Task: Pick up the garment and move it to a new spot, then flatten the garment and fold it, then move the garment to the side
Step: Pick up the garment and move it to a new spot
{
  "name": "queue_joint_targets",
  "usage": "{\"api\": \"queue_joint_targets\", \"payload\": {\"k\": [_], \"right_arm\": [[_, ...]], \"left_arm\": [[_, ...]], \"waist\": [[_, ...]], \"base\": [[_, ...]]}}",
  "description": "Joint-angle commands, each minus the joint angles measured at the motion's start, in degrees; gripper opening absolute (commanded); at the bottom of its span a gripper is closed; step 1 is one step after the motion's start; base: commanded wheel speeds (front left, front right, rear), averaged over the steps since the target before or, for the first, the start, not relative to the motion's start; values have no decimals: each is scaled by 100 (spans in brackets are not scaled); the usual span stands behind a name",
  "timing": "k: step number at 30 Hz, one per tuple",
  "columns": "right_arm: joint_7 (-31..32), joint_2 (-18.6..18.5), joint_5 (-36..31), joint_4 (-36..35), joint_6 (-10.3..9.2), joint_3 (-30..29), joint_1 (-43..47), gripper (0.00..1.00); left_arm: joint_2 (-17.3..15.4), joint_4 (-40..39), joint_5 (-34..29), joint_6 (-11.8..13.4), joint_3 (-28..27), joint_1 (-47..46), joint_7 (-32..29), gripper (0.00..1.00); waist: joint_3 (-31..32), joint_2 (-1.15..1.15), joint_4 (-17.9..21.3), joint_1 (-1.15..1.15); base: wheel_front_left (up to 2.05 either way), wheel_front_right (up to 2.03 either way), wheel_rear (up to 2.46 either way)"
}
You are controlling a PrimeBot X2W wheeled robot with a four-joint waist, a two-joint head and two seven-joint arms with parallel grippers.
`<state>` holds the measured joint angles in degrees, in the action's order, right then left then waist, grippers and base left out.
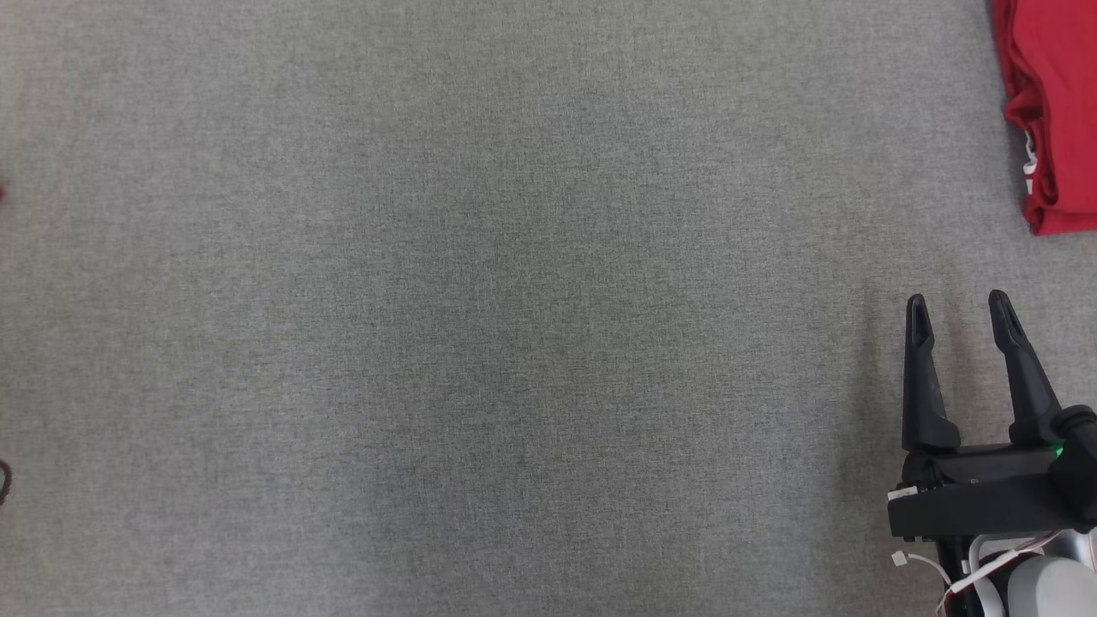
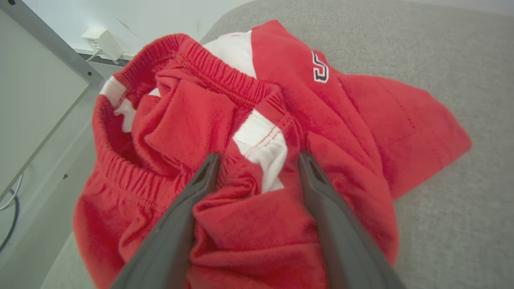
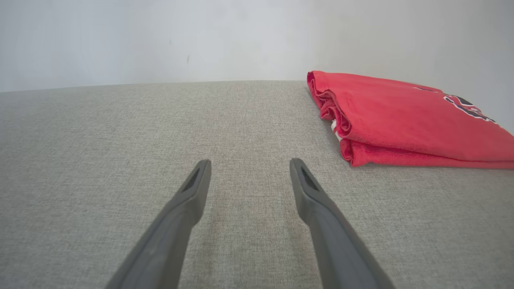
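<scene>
My left gripper (image 2: 259, 156) has its fingers spread wide at a crumpled red fleece garment (image 2: 361, 120) with white panels and an elastic waistband. A fold lies between the tips, unclamped. The garment lies at the edge of the grey woven fabric surface (image 1: 514, 308). My right gripper (image 1: 958, 300), fingers wide and empty, is over bare surface. A folded red garment (image 1: 1058, 103) lies beyond it, far right.

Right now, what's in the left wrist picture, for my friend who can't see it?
A crumpled red garment with white patches lies on a grey surface. The left gripper points at its middle, fingers open.
</scene>
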<state>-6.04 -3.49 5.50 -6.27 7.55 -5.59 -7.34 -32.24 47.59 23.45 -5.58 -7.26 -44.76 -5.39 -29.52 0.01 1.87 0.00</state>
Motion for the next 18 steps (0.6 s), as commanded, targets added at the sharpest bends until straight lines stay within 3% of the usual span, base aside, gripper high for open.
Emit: {"api": "queue_joint_targets", "payload": {"k": [1, 3, 4, 5, 18], "right_arm": [[16, -20, -62, -41, -15, 1, 45, 100], [40, -28, -60, -66, -15, 3, 56, 100], [42, -33, -61, -77, -15, 15, 58, 100], [53, -31, -61, -87, -15, 28, 59, 100], [-150, 2, 158, 338, -15, 143, 90, 100]], "left_arm": [[41, 219, 36, -15, 35, -41, -243, 100], [81, 434, 126, -26, 59, -88, -485, 100], [76, 492, 116, -31, 78, -109, -491, 42], [81, 533, 111, -37, 95, -127, -460, 0], [99, -117, -124, -66, 254, -677, 1624, 0]], "waist": [[23, -1, -6, 0], [53, -1, -10, 0], [69, -1, -10, 0], [89, -1, -8, 0], [698, -1, -31, 0]], "base": [[0, 0, 0], [0, 0, 0], [0, 0, 0], [0, 0, 0], [0, 0, 0]]}}
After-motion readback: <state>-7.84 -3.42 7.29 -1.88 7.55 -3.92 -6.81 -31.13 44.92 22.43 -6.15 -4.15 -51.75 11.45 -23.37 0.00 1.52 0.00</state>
